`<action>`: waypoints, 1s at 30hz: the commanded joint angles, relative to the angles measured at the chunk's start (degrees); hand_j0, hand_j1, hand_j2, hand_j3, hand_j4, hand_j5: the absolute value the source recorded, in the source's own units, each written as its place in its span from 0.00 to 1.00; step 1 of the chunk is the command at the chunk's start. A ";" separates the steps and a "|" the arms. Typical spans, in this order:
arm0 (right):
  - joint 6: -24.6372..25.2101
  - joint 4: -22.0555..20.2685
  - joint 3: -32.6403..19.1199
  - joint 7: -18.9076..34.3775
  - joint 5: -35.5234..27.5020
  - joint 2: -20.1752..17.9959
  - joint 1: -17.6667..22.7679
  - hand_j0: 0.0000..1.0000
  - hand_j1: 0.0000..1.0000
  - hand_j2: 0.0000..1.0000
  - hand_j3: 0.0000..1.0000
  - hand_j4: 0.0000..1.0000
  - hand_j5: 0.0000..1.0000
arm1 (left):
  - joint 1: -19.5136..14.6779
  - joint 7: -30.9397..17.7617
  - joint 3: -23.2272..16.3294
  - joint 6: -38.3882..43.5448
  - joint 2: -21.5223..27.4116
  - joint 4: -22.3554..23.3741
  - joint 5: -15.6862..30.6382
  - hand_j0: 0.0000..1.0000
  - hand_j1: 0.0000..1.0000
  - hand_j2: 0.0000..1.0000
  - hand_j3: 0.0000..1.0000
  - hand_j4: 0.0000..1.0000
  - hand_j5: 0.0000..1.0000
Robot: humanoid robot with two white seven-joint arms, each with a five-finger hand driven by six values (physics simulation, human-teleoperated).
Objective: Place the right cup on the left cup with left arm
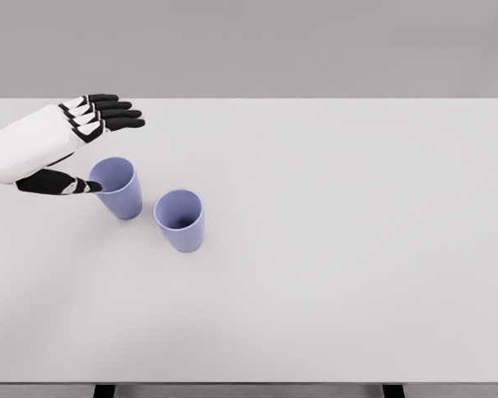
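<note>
My fingers (116, 112) are stretched out flat and side by side, black at the tips and banded white at the knuckles, pointing to the right across the table (340, 249). My thumb (62, 183) reaches out lower down, its tip at the rim of the left cup (120, 191), seemingly touching it. So my left hand (79, 137) is spread wide and holds nothing, hanging over the far-left part of the tabletop, with the white forearm coming in from the left edge.

The left cup stands upright, open mouth up, and I can see nothing inside it. Just beside it, a little nearer to me and to the right, the right cup (180, 220) also stands upright, its visible inside bare. Both are smooth, tapered, periwinkle-blue tumblers. The table is a plain matte white slab.
</note>
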 commanded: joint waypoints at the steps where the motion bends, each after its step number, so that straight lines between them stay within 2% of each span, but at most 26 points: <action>1: 0.00 0.00 0.00 0.00 -0.01 -0.01 0.00 1.00 1.00 1.00 1.00 1.00 1.00 | 0.00 -0.07 -0.03 0.08 0.42 -0.02 0.39 1.00 1.00 1.00 1.00 1.00 1.00; 7: 0.00 0.00 0.00 0.00 -0.01 -0.01 -0.09 1.00 1.00 1.00 1.00 1.00 1.00 | 0.70 -0.07 -0.20 0.08 0.50 -0.02 0.65 1.00 1.00 1.00 1.00 1.00 1.00; 9: 0.00 0.00 0.00 0.00 -0.01 -0.01 0.00 1.00 1.00 1.00 1.00 1.00 1.00 | 0.88 -0.07 -1.08 0.08 2.34 0.07 2.58 1.00 1.00 1.00 1.00 1.00 1.00; 12: 0.00 0.00 0.00 0.00 -0.01 -0.01 -0.09 1.00 1.00 1.00 1.00 1.00 1.00 | 0.00 -2.17 -5.39 0.08 6.74 0.51 9.69 1.00 1.00 1.00 1.00 1.00 1.00; 15: 0.00 0.00 0.00 0.00 -0.01 -0.01 -0.09 1.00 1.00 1.00 1.00 1.00 1.00 | -1.67 -8.67 -5.48 0.08 7.36 0.16 14.80 1.00 1.00 1.00 1.00 1.00 1.00; 18: 0.00 0.00 0.00 0.00 -0.01 -0.01 0.00 1.00 1.00 1.00 1.00 1.00 1.00 | -2.37 -18.08 -5.57 0.08 6.66 0.07 24.11 1.00 1.00 1.00 1.00 1.00 1.00; 20: 0.00 0.00 0.00 0.00 -0.01 -0.01 -0.09 1.00 1.00 1.00 1.00 1.00 1.00 | -2.99 -18.37 -6.09 0.08 6.48 0.07 33.95 1.00 1.00 1.00 1.00 1.00 1.00; 21: 0.00 0.00 0.00 0.00 -0.01 -0.01 0.00 1.00 1.00 1.00 1.00 1.00 1.00 | -3.95 -18.37 -6.27 0.10 6.13 0.07 36.24 1.00 1.00 1.00 1.00 1.00 1.00; 23: 0.00 0.00 0.00 0.00 -0.01 -0.01 0.00 1.00 1.00 1.00 1.00 1.00 1.00 | -6.32 -18.37 -7.14 6.42 4.29 0.07 37.83 1.00 1.00 1.00 1.00 1.00 1.00; 26: 0.00 0.00 0.00 0.00 -0.01 -0.01 -0.09 1.00 1.00 1.00 1.00 1.00 1.00 | -10.46 -18.37 -12.24 18.72 1.91 0.07 40.73 1.00 1.00 1.00 1.00 1.00 1.00; 30: 0.00 0.00 0.00 0.00 -0.01 -0.01 -0.09 1.00 1.00 1.00 1.00 1.00 1.00 | -11.07 -18.37 -16.46 25.94 0.85 0.07 45.47 1.00 1.00 1.00 1.00 1.00 1.00</action>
